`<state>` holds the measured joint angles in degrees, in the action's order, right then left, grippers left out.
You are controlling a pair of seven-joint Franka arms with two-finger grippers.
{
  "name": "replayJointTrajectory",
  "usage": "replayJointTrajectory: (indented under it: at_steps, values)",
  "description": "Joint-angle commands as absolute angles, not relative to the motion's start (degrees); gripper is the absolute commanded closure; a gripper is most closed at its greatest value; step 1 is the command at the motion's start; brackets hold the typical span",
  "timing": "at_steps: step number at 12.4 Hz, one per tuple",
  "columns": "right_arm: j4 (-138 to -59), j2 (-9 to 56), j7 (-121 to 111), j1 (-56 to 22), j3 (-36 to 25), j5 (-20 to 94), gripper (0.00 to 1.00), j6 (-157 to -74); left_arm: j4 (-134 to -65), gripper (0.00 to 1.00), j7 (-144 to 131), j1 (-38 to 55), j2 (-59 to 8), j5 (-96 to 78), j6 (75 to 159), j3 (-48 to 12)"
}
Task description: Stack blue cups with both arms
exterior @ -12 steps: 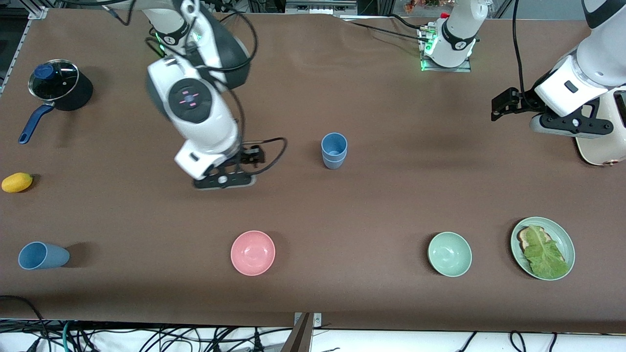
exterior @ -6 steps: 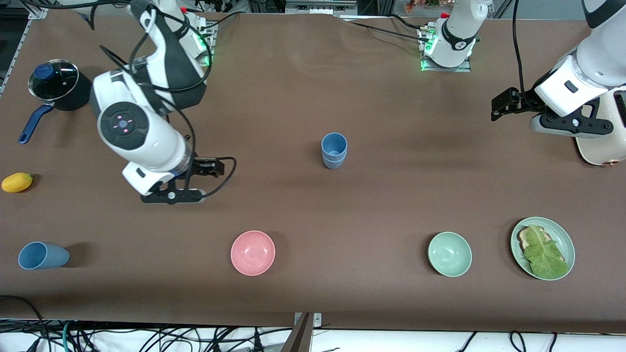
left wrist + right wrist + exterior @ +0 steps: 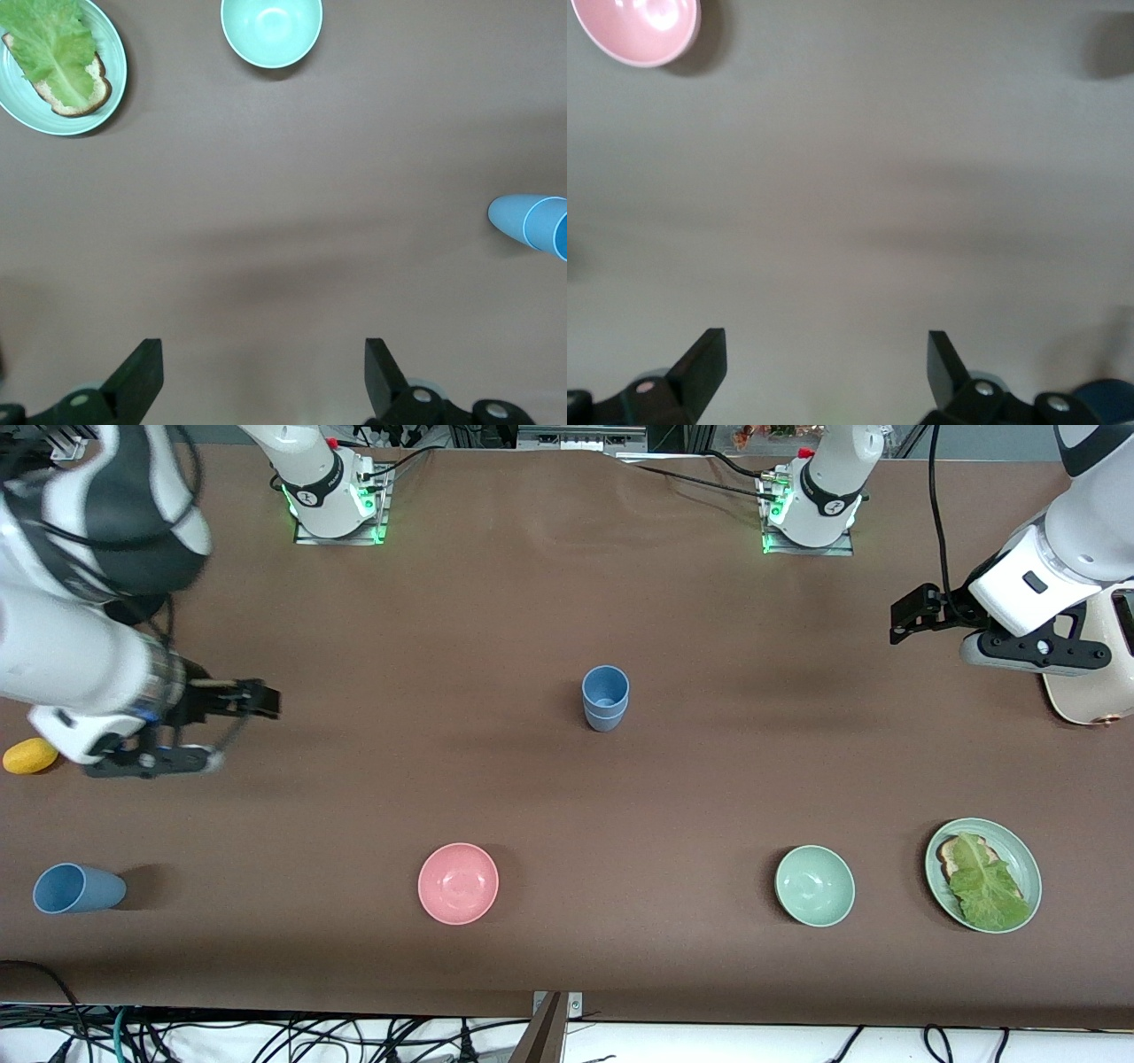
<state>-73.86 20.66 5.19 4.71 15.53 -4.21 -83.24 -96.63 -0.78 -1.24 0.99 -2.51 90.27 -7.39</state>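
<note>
Brown table; stacked blue cups at centre. Right gripper jaws wide, empty. Left gripper jaws wide, waiting.

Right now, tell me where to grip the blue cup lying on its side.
Probably across the tipped cup's tapered wall near mid-length, right end effector coming from above. It lies flat, its mouth toward the right arm's table end, so the rim offers no top grasp.

On my brown table sat a glossy pink bowl, a pale green bowl and a green plate — on it bread under a lettuce leaf — plus a yellow lemon-like fruit.
</note>
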Motion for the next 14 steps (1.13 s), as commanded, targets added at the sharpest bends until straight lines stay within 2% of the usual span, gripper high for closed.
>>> replayJointTrajectory:
  at_steps: [1,5,8,10,11,14]
  values:
    - [-76.1,16.9,0.2,5.3,12.5,-2.3,0.00,-80.5,-95.9,0.00,0.4,-1.0,1.0,-0.8,89.4,-7.1]
    - [-87.9,6.1,0.2,5.3,10.1,0.5,0.00,-81.6,-95.9,0.00,0.5,-1.0,1.0,-0.8,89.3,-7.1]
    - [-89.9,7.5,-0.1,5.4,9.5,0.7,0.00,-84.8,-95.9,0.00,0.5,-1.0,1.0,-0.8,89.3,-7.1]
    - [-91.5,6.2,-1.6,-0.7,1.8,1.4,0.00,-85.1,-95.9,0.00,0.5,-1.0,1.0,-0.8,89.4,-7.1]
    - [-91.8,6.2,-1.7,-1.1,0.3,1.6,0.00,-85.3,-95.9,0.00,0.5,-1.0,1.0,-0.8,89.3,-7.1]
    - [-90.9,7.0,-1.8,-1.0,0.0,1.8,0.00,-86.1,-95.9,0.00,0.4,-1.0,1.0,-0.8,89.3,-7.1]
